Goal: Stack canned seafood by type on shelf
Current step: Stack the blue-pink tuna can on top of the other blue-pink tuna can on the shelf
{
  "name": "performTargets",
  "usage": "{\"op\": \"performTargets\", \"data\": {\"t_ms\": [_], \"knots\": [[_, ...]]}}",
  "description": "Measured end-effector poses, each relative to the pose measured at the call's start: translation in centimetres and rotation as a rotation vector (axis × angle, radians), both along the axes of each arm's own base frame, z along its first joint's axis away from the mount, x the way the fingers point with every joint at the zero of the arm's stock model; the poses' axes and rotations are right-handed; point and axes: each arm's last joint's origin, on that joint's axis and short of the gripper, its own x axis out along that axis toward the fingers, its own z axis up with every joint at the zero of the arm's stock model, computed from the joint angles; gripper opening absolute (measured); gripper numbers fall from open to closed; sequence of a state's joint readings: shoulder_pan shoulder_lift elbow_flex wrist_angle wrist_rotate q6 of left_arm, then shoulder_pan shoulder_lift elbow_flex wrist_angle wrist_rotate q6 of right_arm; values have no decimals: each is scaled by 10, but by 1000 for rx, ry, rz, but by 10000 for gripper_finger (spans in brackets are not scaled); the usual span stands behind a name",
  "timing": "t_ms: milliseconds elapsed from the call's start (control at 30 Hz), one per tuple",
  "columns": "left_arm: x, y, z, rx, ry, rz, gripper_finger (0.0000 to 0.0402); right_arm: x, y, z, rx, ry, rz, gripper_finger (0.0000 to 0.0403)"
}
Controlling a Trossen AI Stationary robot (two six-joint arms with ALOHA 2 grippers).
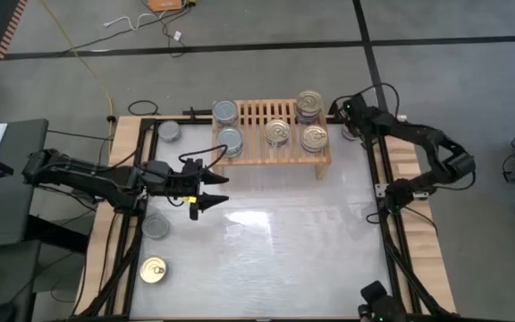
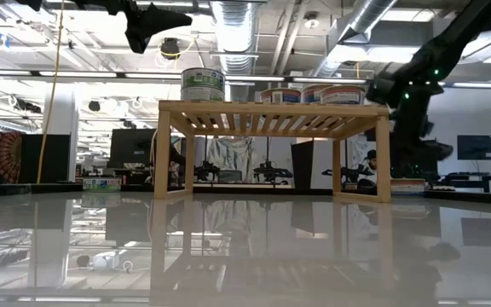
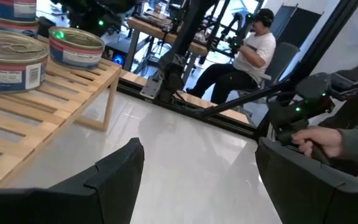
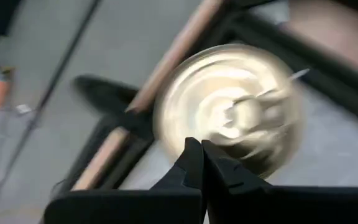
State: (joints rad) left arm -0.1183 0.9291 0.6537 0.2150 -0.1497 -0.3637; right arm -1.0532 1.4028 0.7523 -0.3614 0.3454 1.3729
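Note:
The light-wood shelf stands at the table's far middle. On it are two silver-topped cans at its left end and gold-topped cans toward its right, one pair stacked. Loose cans lie on the table's left: silver ones and a gold one. My left gripper hovers open, just near of the shelf's left end, with nothing between its fingers. My right gripper is shut at the shelf's far right corner, over a blurred gold-topped can. My right gripper points its shut fingertips down at the top of the gold-topped can beside the shelf's right end. I cannot tell whether they touch it.
Black frame rails and wooden planks edge the table on both sides. The glossy table top spreads near of the shelf. Beyond the table a person sits, and a hand shows at the side.

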Motion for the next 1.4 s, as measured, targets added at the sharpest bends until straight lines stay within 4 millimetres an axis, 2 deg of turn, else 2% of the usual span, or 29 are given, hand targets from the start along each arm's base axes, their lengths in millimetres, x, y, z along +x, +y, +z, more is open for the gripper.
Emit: {"op": "performTargets", "data": {"t_ms": [133, 267, 367, 467, 633, 767, 900, 1067, 1267, 1400], "knots": [[0, 1, 1, -37, -8, 9, 297, 4, -5, 4, 12, 15, 4, 21], [-3, 5, 5, -67, -35, 34, 297, 1, 4, -3, 133, 35, -2, 21], [-7, 5, 8, -64, -51, 32, 297, -9, 12, -11, 269, 74, -58, 21], [-13, 5, 11, -66, -61, 11, 297, -8, 18, -14, 325, 68, -27, 21], [-23, 5, 14, -43, -46, -15, 297, -1, 28, -4, 321, 28, 2, 21], [-33, 6, 15, -33, -30, -15, 297, 6, 51, 6, 352, 28, -18, 21], [-41, 7, 17, 15, -24, -17, 297, 18, 77, 25, 238, 36, 25, 21], [-47, 8, 20, 78, -41, -17, 297, 21, 102, 47, 53, 68, 88, 21], [-47, 8, 20, 96, -36, -17, 297, 11, 112, 70, -62, 19, 144, 31], [-46, 8, 17, 113, -6, -20, 297, 8, 114, 89, -214, -74, 149, 37]]}}
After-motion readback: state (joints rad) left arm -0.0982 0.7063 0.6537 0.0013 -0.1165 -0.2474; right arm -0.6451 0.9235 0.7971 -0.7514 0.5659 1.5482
